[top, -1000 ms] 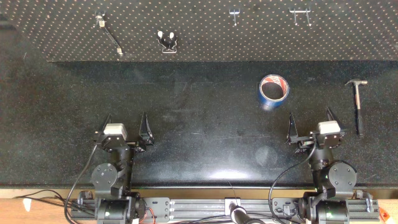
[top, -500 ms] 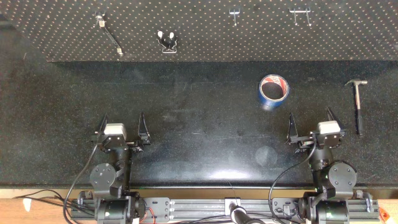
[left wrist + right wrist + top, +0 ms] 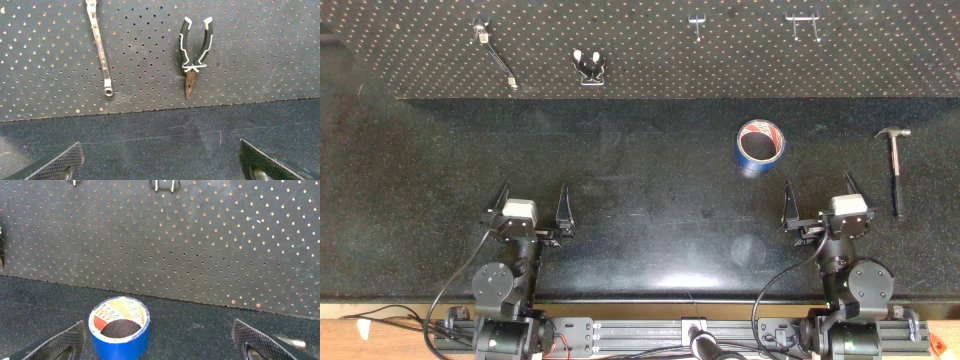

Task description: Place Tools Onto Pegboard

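wrench (image 3: 496, 57) and pliers (image 3: 588, 66) hang on the pegboard (image 3: 650, 60), over on its left side. blue tape roll (image 3: 760, 146) sits hole-up on the tabletop (image 3: 640, 180) near the board, and the hammer (image 3: 894, 170) lies flat further right. left end effector (image 3: 533, 190) and right end effector (image 3: 817, 183) are both spread wide, down by their bases.

Matt blk pegboard (image 3: 260, 50), shiny metal wrench (image 3: 99, 47), glossy plastic tape roll (image 3: 120, 341)
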Motion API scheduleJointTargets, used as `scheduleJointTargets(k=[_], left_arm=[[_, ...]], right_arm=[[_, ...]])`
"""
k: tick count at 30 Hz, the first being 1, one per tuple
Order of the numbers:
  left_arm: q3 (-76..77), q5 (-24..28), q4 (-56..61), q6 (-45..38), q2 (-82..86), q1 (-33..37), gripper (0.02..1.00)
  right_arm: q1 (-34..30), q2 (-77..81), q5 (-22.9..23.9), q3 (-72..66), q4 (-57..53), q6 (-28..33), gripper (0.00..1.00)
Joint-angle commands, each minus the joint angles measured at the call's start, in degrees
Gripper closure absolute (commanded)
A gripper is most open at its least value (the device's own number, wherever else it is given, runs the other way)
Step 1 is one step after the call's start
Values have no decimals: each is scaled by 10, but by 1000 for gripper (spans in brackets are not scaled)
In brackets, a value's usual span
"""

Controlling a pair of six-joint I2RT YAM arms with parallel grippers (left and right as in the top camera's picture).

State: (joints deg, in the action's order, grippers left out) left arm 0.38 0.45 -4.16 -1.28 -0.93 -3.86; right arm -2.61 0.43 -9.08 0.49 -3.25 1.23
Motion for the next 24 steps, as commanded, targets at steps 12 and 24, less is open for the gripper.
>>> scheduleJointTargets(k=[12, 24], left_arm=[[-1, 2, -5, -5, 7, -2, 23], [-1, 2, -5, -5, 7, -2, 23]], right_arm=[[55, 343, -17, 311, -88, -158, 58], [174, 638, 102, 538, -327, -149, 53]])
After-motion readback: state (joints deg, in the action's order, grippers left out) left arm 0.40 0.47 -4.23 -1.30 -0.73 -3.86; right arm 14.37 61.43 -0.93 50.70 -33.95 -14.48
